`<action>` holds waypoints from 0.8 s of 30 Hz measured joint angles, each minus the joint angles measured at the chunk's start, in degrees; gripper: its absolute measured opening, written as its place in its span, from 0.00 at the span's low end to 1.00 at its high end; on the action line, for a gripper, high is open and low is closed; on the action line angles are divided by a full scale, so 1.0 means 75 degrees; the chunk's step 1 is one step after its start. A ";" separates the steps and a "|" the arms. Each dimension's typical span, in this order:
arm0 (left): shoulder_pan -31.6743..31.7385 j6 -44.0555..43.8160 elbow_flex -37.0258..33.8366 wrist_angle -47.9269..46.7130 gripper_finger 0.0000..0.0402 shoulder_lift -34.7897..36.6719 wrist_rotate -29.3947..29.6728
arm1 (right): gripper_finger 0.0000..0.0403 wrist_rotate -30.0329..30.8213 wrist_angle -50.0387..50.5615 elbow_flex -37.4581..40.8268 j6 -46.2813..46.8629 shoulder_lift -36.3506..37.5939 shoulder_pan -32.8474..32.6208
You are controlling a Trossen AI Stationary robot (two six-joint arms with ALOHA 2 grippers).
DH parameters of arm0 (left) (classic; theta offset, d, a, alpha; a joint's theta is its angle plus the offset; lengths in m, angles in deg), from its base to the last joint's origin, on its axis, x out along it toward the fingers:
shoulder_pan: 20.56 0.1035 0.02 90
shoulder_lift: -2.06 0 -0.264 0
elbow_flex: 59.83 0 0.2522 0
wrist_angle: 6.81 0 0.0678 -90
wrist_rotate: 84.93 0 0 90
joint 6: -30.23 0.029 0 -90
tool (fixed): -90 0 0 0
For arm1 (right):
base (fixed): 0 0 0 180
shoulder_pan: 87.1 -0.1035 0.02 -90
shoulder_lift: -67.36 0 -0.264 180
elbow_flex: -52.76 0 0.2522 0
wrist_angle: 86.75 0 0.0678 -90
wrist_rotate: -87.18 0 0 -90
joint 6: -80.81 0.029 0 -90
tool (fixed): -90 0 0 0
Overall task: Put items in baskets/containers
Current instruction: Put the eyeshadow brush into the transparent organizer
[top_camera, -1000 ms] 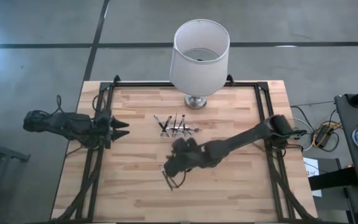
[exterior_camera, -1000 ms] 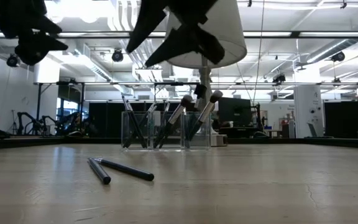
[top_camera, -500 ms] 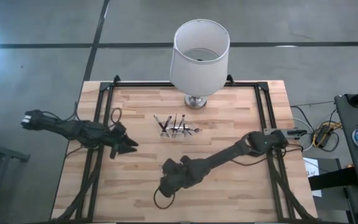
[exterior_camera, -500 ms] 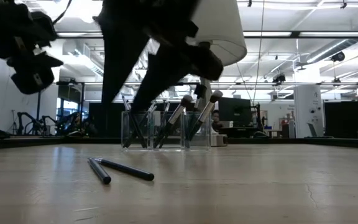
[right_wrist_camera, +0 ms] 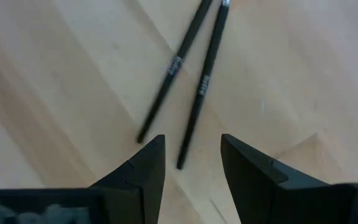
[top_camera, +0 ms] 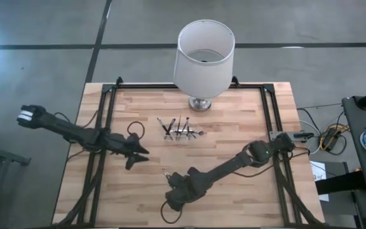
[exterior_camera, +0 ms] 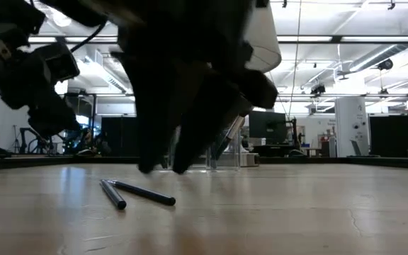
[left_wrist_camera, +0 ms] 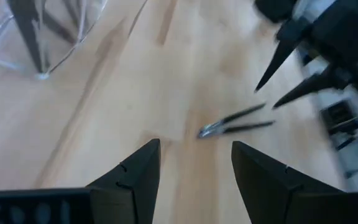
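Two loose sticks (right_wrist_camera: 194,74) lie on the bare wood at the near edge of the table (top_camera: 246,203), side by side and nearly touching at their metal-tipped ends, spreading into a narrow V toward the right gripper (right_wrist_camera: 191,163), which hangs directly over them with its fingers parted and nothing between them. From that gripper the pair runs off toward about one o'clock, so the long axes sit close to in line with the gap between the fingers rather than across it; no turn of the wrist looks needed before the jaws could close across either shaft. The nearer end of the right-hand stick falls just inside the gap, the left-hand stick's end just beside the left finger. Farther in, the left gripper (top_camera: 138,154) hovers over the table's left side, also spread wide and empty, with the sticks off at its one o'clock and the right gripper plainly the closer of the two. Beyond, near the table's centre at twelve o'clock from the sticks, the clear holder (top_camera: 180,131) already carries several sticks standing at a lean.
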State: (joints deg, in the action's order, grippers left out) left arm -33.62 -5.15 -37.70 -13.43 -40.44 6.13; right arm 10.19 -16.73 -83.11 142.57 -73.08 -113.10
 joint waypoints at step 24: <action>-0.0041 0.3292 0.1933 0.1688 0.37 -0.4874 -0.0717 | 0.31 0.0093 0.0081 0.0543 0.0109 -0.0011 0.0003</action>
State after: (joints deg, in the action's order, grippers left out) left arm -33.93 19.54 -23.21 -0.77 -77.00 0.75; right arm 10.89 -16.12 -79.03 143.39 -73.17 -113.08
